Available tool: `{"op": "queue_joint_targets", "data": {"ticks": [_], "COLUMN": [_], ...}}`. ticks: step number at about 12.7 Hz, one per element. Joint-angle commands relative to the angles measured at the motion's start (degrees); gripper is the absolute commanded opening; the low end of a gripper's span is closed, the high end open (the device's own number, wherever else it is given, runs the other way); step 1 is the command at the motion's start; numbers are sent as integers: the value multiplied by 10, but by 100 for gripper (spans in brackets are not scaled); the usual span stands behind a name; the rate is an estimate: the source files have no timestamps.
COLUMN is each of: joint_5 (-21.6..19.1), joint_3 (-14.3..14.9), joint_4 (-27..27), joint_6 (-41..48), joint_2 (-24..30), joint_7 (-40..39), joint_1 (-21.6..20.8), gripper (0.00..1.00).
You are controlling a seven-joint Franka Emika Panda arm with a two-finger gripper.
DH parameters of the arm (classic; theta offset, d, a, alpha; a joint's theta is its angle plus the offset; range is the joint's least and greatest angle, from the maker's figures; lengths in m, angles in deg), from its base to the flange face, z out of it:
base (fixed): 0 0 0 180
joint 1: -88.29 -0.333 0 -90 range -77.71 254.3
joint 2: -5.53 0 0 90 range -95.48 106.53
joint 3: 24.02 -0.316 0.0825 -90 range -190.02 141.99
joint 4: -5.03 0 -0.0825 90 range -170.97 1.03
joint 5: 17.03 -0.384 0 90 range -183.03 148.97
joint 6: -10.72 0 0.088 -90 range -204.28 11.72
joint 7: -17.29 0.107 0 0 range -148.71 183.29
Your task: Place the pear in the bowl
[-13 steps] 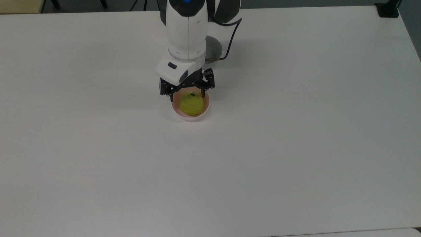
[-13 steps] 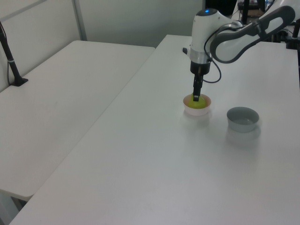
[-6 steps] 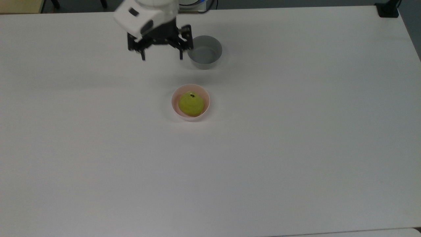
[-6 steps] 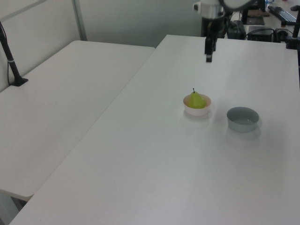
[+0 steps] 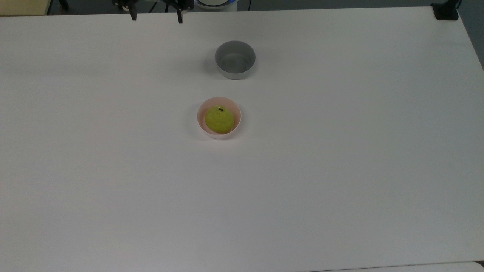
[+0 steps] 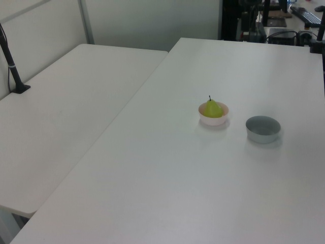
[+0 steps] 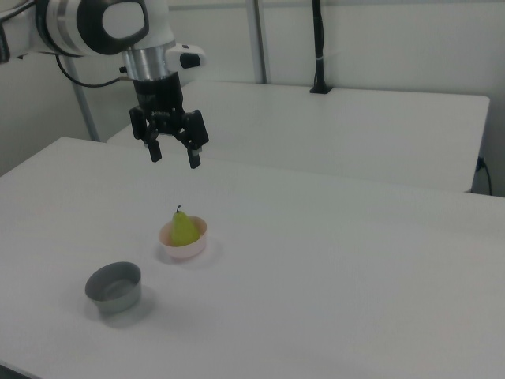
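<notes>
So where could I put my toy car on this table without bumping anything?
Almost anywhere. The table is bare on both sides of the pink bowl with the pear, and all along the top view's bottom. Avoid the middle strip: the grey bowl sits near the pink one, and the open tool hangs above.

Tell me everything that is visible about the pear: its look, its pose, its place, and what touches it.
The pear is small, yellow-green and glossy, with a short dark stem. It sits upright, stem pointing up, inside the pale pink bowl, and its top rises above the rim. Only the bowl touches it. The bowl stands on the white table, with a grey bowl apart from it. The gripper hangs open in the air, away from the pear.
</notes>
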Motion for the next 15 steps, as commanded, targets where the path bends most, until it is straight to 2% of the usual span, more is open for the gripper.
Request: {"op": "queue_joint_targets", "data": {"ticks": [1, 3, 7, 15], "joint_5": [-40, -62, -63, -61], "joint_3": [2, 12, 11, 8], "joint_4": [-1, -1, -2, -2], "joint_6": [10, -20, -65, -64], "joint_2": [21, 21, 16, 15], "joint_7": [0, -33, -48, -61], "joint_1": [24, 28, 28, 27], "gripper": [100, 100, 100, 100]}}
